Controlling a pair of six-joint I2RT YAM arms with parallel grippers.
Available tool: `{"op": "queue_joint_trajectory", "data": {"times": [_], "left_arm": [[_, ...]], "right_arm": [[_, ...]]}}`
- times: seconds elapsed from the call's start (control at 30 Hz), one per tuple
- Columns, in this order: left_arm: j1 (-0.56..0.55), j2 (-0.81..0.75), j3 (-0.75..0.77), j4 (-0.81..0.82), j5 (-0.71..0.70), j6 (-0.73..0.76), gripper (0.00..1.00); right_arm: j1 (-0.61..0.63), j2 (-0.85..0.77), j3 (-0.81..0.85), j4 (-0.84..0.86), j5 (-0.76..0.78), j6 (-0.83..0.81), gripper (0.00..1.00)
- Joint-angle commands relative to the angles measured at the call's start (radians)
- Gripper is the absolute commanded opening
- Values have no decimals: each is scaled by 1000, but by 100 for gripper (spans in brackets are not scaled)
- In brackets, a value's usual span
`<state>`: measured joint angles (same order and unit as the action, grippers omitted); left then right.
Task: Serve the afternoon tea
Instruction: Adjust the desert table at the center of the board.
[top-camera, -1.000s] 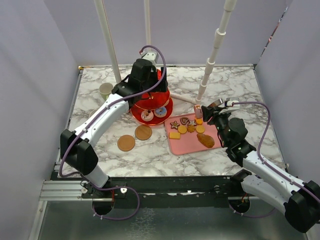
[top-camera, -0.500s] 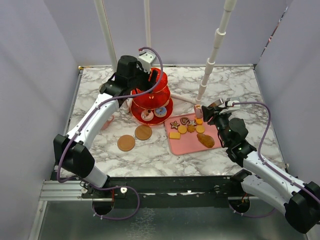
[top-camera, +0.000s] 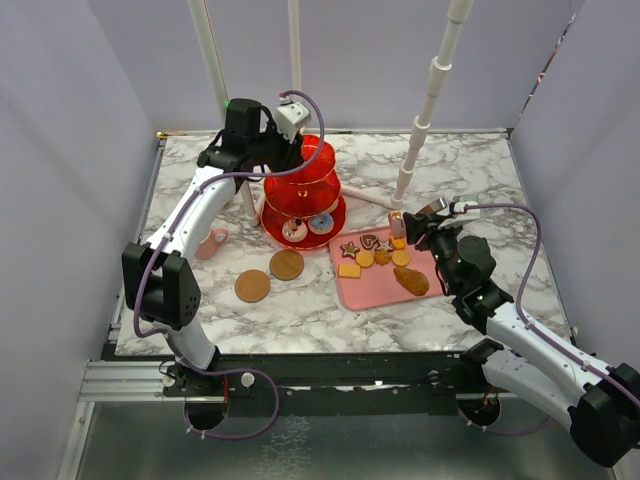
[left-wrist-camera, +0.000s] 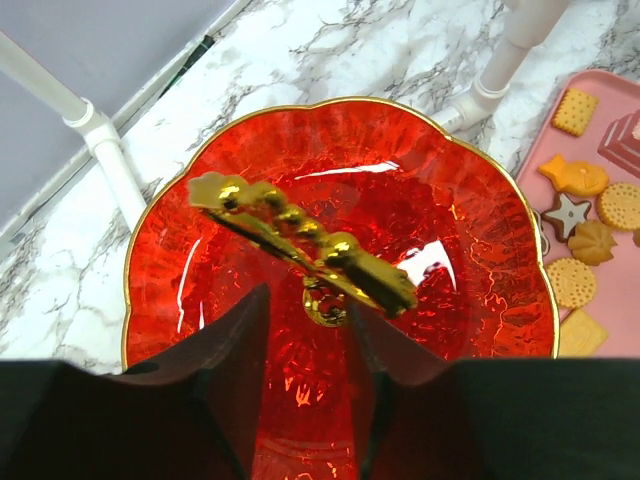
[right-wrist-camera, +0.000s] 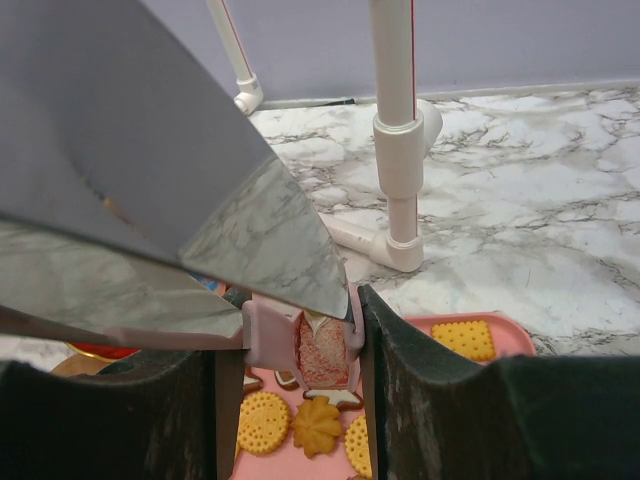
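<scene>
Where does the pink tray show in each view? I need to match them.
Top external: pink tray right of centre, white post beyond it.
Left wrist: tray at right edge, post top right.
Right wrist: tray low centre, post above.
Shared landmark: the post.

readable text: none | labels: none | brands, numbers, signs: none

Left arm (top-camera: 195, 215) is stretched way out toward the back of the table. Its wrist is bent so the left gripper (left-wrist-camera: 308, 300) points more sideways than down, fingers parted with a clear gap. Right arm (top-camera: 520, 325) sits low, reaching forward and inward. The right gripper (top-camera: 398, 228) is roughly level, clamped on what looks like a small pink pastry (right-wrist-camera: 322, 360).
</scene>
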<state>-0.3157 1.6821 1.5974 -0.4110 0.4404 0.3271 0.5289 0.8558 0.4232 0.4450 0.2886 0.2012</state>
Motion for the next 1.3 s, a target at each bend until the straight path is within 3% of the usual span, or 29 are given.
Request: {"op": "queue_joint_trajectory", "data": {"times": [0.0, 0.1, 0.27, 0.47, 0.6, 0.83, 1.1, 1.27], "left_arm": [[16, 38, 62, -21, 193, -1, 28], [2, 57, 83, -15, 197, -77, 11], [-22, 0, -20, 122, 93, -178, 0], [-66, -76, -97, 238, -103, -304, 0], [-107, -115, -95, 280, -306, -378, 0], [-171, -128, -46, 291, -567, -501, 0], [-244, -110, -110, 295, -841, -559, 0], [-261, -107, -132, 285, -902, -636, 0]], "right_arm": [[-4, -15, 34, -4, -16, 2, 28], [-4, -15, 34, -3, -10, 3, 28], [-4, -22, 31, -5, -8, 4, 28], [-4, -22, 29, 0, -12, 8, 28], [-4, -15, 29, 6, -18, 10, 28], [-4, -15, 23, 13, -28, 17, 28], [-4, -33, 21, 9, -37, 18, 28], [-4, -28, 33, 5, -53, 14, 28]]}}
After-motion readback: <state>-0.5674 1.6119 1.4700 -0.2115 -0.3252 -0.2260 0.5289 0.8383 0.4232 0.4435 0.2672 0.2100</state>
